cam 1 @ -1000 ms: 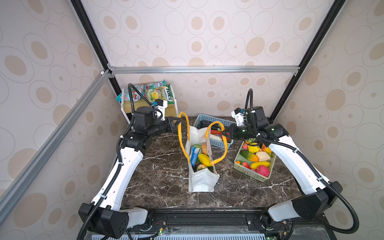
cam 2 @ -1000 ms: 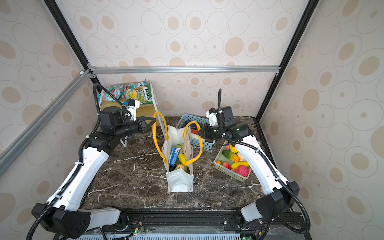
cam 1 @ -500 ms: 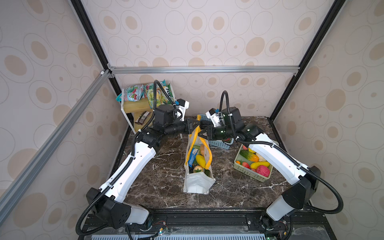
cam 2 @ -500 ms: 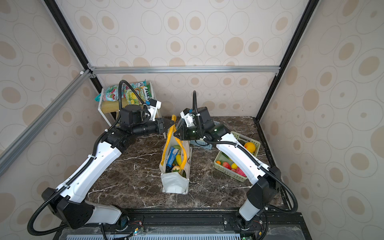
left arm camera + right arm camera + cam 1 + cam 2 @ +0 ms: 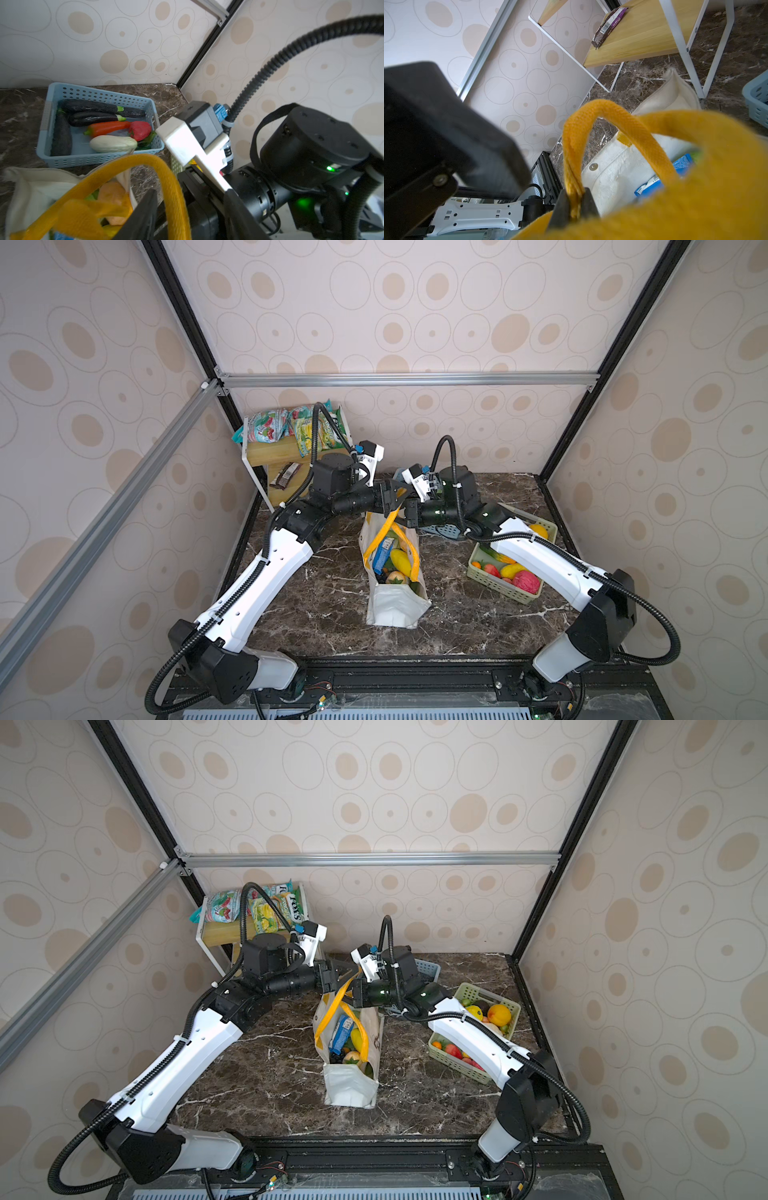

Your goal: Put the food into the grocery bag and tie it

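Observation:
The white grocery bag (image 5: 392, 610) stands mid-table with its yellow handles (image 5: 388, 526) drawn up together. Food lies inside it, among it a blue packet (image 5: 383, 552) and a yellow fruit (image 5: 400, 559). My two grippers meet above the bag's far end. The right gripper (image 5: 574, 207) is shut on one yellow handle strap (image 5: 572, 145). The left gripper (image 5: 190, 216) is open. A handle strap (image 5: 176, 187) runs loosely between its fingers (image 5: 143, 216), unpinched. In both top views the left gripper (image 5: 397, 494) sits just left of the right gripper (image 5: 409, 512).
A blue basket (image 5: 97, 160) of eggplants and peppers stands behind the bag, under the right arm. At the right a green basket (image 5: 505, 587) holds more fruit. A wooden shelf (image 5: 286, 450) with snack packets stands at the back left corner.
Both grippers swung inward from either side of the bag and met above it, pulling the handles together. The left gripper has opened off its strap; the right stays shut.

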You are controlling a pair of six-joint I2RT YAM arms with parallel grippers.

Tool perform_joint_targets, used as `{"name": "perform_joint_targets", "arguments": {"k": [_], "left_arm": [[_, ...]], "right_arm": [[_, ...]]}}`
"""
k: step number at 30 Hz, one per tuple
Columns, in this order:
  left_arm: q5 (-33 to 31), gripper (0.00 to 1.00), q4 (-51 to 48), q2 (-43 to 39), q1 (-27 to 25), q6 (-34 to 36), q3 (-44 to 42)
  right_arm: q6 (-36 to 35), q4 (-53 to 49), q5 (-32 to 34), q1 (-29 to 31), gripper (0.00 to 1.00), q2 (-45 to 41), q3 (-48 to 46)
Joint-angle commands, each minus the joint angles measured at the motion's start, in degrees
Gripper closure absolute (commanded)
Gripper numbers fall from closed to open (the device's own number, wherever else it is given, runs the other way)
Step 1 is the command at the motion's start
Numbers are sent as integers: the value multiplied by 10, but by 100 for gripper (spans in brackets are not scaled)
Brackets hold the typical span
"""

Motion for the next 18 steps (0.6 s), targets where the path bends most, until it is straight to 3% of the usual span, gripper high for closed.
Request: {"name": "perform_joint_targets", "arguments": {"k": [1, 9, 18], "left_arm": [[-31, 32, -32, -12, -3, 23, 23], [-129, 25, -146, 4, 33, 39, 100], [-73, 18, -148, 17, 45, 18, 59]], "right_arm": [[21, 81, -12, 5, 86, -19, -22], [27, 122, -3, 6, 86, -32, -56], [19, 120, -4, 10, 86, -37, -60]]}}
